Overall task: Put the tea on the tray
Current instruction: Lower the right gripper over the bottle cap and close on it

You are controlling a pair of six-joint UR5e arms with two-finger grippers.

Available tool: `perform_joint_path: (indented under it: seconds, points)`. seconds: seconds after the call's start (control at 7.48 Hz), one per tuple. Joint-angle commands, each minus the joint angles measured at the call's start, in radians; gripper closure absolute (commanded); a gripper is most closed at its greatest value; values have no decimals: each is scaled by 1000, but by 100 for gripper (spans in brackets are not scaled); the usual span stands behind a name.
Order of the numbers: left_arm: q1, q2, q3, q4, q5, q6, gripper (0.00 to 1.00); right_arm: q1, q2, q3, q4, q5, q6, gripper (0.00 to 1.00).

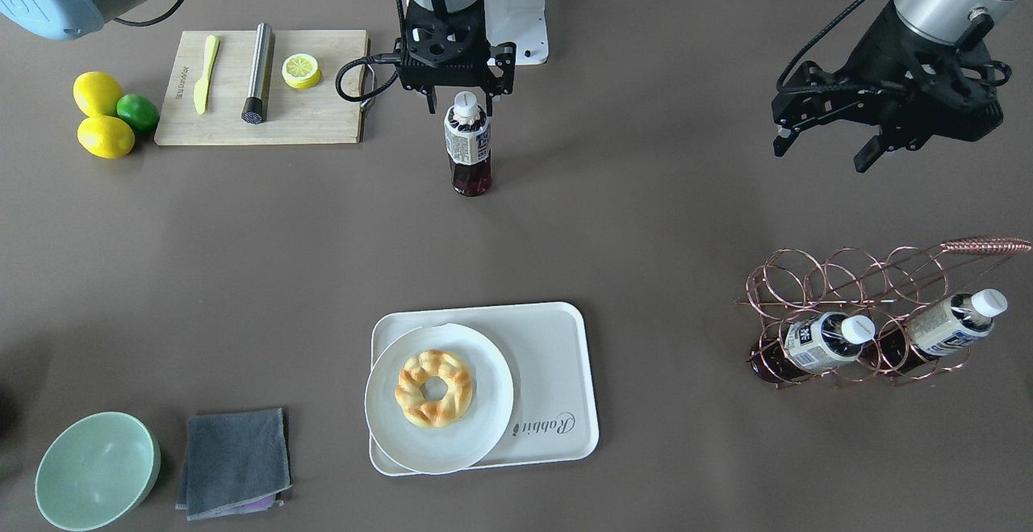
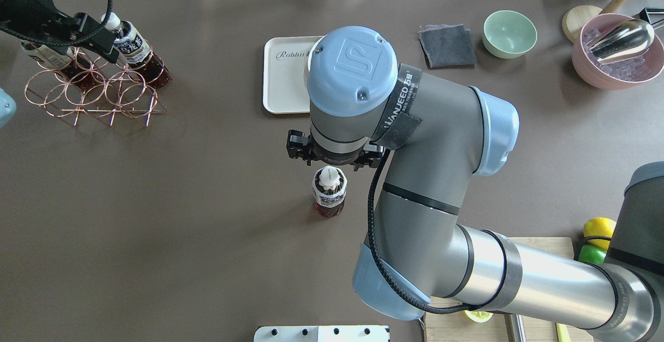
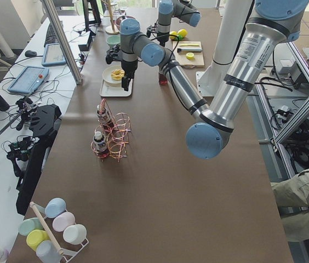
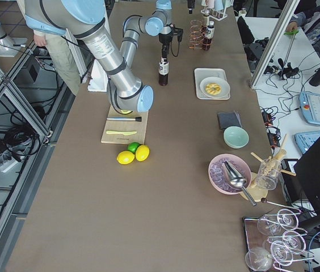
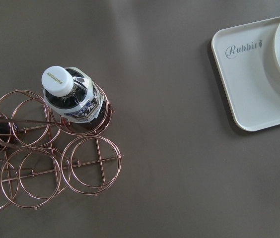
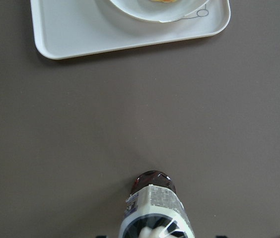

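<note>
One tea bottle point(image 1: 467, 147) stands upright on the table, well back from the tray; it also shows in the overhead view point(image 2: 329, 194) and the right wrist view point(image 6: 152, 208). My right gripper point(image 1: 460, 104) is directly over it, open, with a finger on each side of the white cap. The cream tray point(image 1: 557, 338) with "Rabbit" script holds a white plate point(image 1: 387, 415) with a doughnut point(image 1: 433, 387). My left gripper point(image 1: 823, 148) is open and empty, hovering behind a copper wire rack point(image 1: 855, 274). Two more tea bottles point(image 1: 819, 340) point(image 1: 952, 324) stand in that rack.
A wooden cutting board point(image 1: 315, 116) with a yellow knife, a steel rod and a lemon slice lies beside the right gripper. Two lemons point(image 1: 97, 93) and a lime sit past it. A green bowl point(image 1: 97, 471) and a grey cloth point(image 1: 234, 461) lie near the tray.
</note>
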Motion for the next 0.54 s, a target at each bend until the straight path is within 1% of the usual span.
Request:
perform_joint_path:
  seconds: [0.0,0.13,0.4]
  points:
    - [0,2,-1,0,0,-1,5,-23,15,-10,-7,-24,-5,52]
    - [0,2,-3,0,0,-2,5,-23,18,-13,-8,-26,-6,66]
    - [0,17,-13,0,0,-4,4,-21,21,-23,-7,-38,-29,92]
